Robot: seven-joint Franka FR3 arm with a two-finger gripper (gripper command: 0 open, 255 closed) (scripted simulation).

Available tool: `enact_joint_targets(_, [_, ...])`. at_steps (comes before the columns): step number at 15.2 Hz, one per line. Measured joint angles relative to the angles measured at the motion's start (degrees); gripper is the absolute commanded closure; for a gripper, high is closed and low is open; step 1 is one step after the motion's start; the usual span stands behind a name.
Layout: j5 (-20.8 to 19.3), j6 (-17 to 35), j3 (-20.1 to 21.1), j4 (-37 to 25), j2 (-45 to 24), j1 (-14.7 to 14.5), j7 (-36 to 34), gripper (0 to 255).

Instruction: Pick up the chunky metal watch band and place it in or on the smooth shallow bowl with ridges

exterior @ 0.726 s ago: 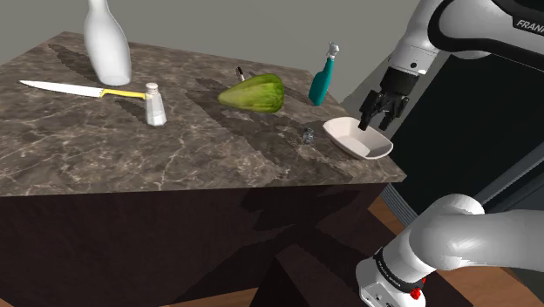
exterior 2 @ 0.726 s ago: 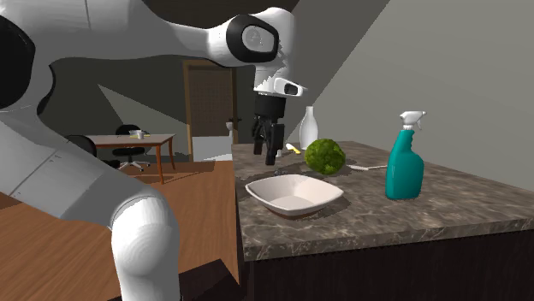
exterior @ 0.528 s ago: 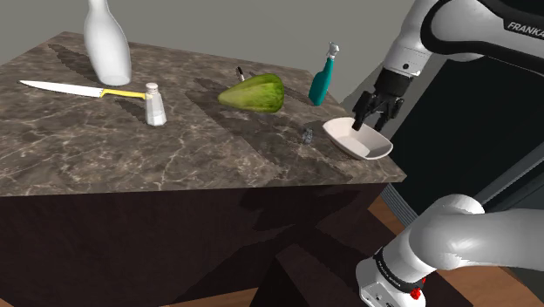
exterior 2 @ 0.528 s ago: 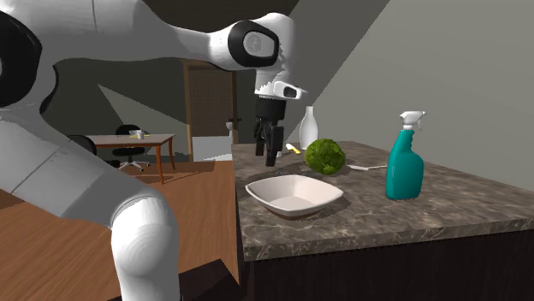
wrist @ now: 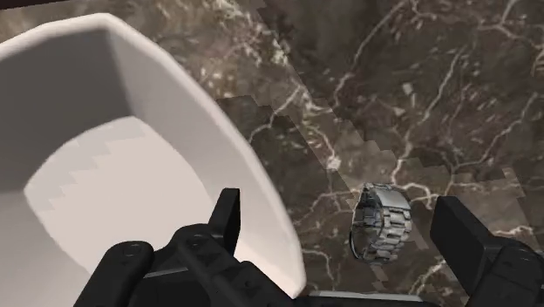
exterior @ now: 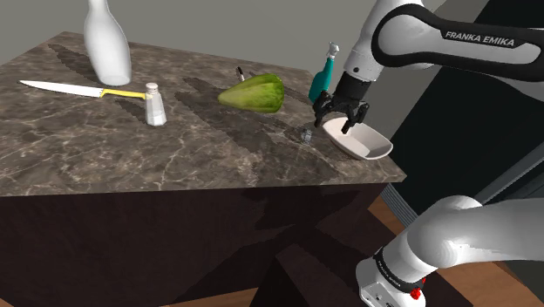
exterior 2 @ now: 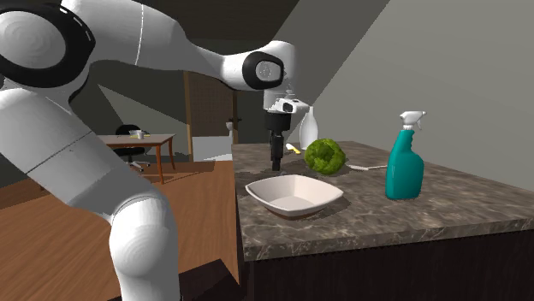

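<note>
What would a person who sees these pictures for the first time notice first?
The big white arm reaching over the dark marbled table stands out most, with its black tool open and low over a small metal watch band. Right beside the band sits a white bowl near the table's corner. In the wrist view the band stands between the tool's fingers, not yet gripped.

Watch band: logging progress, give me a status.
Tool open, hovering over counter. Watch band lying on counter between the fingers, not gripped. Bowl rim close beside one finger.
</note>
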State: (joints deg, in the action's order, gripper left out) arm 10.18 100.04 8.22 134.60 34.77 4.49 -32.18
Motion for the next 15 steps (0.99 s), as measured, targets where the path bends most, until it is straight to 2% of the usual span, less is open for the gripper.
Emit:
enact_joint_targets(4, [0.92, 6.33, 4.07, -1.04, -5.35, 1.42, -9.2, 0])
enact_joint_targets(11, [1.55, 12.47, 5.56, 2.29, -7.23, 1.31, -10.56, 0])
enact_joint_targets(15, [1.66, 13.05, 5.66, 2.84, -7.09, 1.27, -10.54, 0])
